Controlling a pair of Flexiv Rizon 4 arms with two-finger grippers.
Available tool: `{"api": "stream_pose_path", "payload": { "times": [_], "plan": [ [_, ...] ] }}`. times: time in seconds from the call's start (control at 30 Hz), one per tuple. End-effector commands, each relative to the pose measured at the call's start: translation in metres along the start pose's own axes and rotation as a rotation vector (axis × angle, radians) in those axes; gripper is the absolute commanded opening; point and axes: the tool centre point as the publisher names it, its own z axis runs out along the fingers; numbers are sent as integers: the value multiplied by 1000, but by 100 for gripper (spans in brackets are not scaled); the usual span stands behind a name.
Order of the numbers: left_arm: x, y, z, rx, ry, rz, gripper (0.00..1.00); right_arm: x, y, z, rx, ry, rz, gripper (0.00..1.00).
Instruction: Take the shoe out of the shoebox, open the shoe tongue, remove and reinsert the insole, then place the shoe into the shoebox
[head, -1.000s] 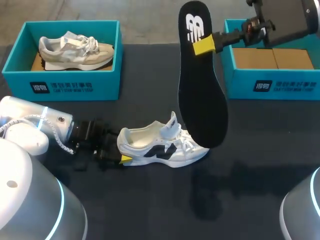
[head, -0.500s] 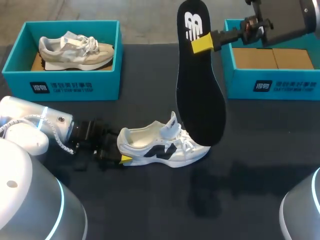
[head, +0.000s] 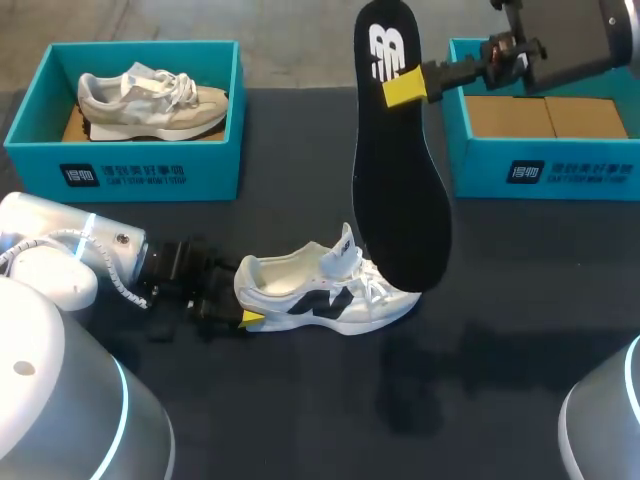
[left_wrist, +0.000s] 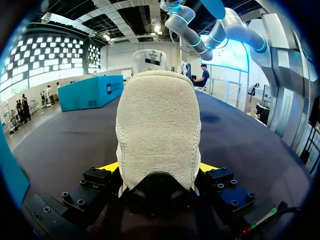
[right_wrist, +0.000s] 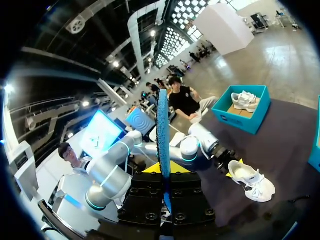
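The thin, flat black insole (head: 400, 200) hangs upright at upper centre, pinched at its logo end by the closed right end effector (head: 406, 88), its rounded toe end high above the white shoe (head: 320, 295); being long, bendy foam held at one end only, it could buckle or snag on the tongue rather than slide inside; the shoe stands on the dark worktop (head: 500, 350) at lower centre, its fleecy heel clamped by the left end effector (head: 248, 318), and might pivot if pushed; the teal cardboard shoebox (head: 560, 165) waits at upper right.
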Motion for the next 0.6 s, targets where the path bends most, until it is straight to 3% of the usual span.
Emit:
{"api": "stream_pose_path", "payload": {
  "times": [0.03,0.07,0.1,0.13,0.17,0.2,0.47,0.6],
  "plan": [
    [-1,2,2,-1,0,0,7,0,2,3,3,-2,3,0],
    [-1,2,2,-1,0,0,7,0,2,3,3,-2,3,0],
    [-1,2,2,-1,0,0,50,0,2,3,3,-2,3,0],
    [-1,2,2,-1,0,0,56,0,2,3,3,-2,3,0],
    [-1,2,2,-1,0,0,56,0,2,3,3,-2,3,0],
    [-1,2,2,-1,0,0,100,0,2,3,3,-2,3,0],
    [-2,2,-2,-3,1,-5,100,0,2,3,3,-2,3,0],
    [-2,-1,-10,-43,12,-23,100,0,2,3,3,-2,3,0]
  ]
}}
